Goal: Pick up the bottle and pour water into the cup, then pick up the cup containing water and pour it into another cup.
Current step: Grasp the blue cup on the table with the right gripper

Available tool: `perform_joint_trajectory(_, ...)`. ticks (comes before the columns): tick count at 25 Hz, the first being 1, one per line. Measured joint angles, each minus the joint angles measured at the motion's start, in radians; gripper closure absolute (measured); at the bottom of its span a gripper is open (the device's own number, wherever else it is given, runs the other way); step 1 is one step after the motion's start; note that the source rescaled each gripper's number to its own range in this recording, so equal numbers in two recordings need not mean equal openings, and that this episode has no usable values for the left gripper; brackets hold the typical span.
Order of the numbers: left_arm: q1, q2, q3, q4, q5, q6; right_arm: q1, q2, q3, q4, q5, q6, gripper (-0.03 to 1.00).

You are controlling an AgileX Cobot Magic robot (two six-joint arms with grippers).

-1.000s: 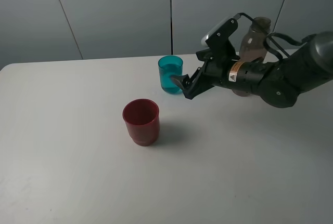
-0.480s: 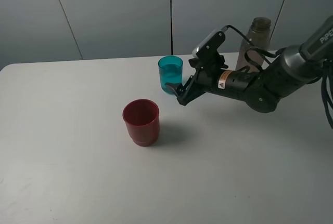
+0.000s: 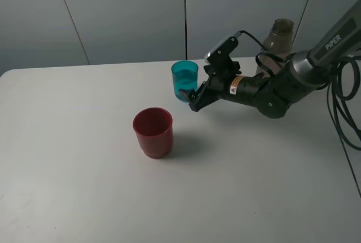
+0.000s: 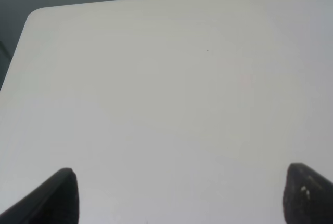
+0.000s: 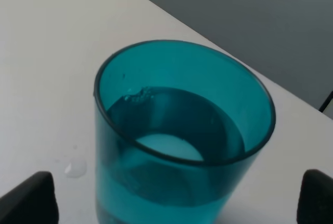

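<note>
The teal cup stands upright at the back middle of the table with water in it; the right wrist view shows it close up between the two fingertips. My right gripper is open, its fingertips at the cup's base on either side, not closed on it. The dark red cup stands upright nearer the front, empty as far as I can see. The grey-brown bottle stands upright behind the right arm, partly hidden. My left gripper is open over bare table, out of the exterior high view.
The white table has a rounded far left corner. A small water drop lies on the table beside the teal cup. Cables hang at the right edge. Grey wall panels stand behind the table.
My right arm has lowered and moved left, bringing the open gripper from beside the teal cup to its base. The bottle is now less hidden. The cups have not moved.
</note>
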Motion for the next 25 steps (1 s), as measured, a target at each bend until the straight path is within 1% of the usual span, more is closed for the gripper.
perform_joint_trajectory(13, 0.000, 0.000, 0.000, 0.000, 0.000, 0.000, 0.000, 0.080, -0.111, 0.026, 0.034, -0.013, -0.03)
perform_joint_trajectory(25, 0.000, 0.000, 0.000, 0.000, 0.000, 0.000, 0.011, 0.113, -0.147, 0.013, 0.024, -0.019, -0.03)
